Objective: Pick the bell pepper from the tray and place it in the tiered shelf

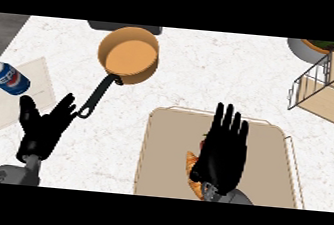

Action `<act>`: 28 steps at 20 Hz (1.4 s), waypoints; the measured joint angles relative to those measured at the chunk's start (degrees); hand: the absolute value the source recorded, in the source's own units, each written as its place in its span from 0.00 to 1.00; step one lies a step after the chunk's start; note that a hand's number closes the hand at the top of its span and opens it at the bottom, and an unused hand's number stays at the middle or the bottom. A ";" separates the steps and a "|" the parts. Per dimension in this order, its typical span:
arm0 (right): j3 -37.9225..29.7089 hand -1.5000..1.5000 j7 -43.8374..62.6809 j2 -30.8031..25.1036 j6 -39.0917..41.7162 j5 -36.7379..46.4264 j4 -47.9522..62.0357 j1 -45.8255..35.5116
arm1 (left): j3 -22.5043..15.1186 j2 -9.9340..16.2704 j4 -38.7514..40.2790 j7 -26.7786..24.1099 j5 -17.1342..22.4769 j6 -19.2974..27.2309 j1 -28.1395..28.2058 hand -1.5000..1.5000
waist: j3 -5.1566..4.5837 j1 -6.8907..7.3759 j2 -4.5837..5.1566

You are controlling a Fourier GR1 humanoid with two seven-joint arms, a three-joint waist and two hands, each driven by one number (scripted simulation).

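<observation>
One hand, your right (pixel 222 149), fingers straight, hovers over the tray (pixel 270 158); pepper (pixel 192 173) peeks out just left of its palm.

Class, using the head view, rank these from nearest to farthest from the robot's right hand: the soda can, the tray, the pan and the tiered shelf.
Measured from the right hand:
1. Tray: directly beneath the hand, lower centre.
2. Pan: up and to the left, handle pointing towards the left hand.
3. Tiered shelf: upper right; roughly as far as the pan, too close to call.
4. Soda can: far left.
</observation>
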 measured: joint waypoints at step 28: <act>-7.27 1.00 -6.03 1.14 -9.40 4.14 14.47 -1.02 | 2.81 -2.49 -1.25 -0.20 -3.45 -2.20 2.44 0.50 | -0.09 0.06 -0.66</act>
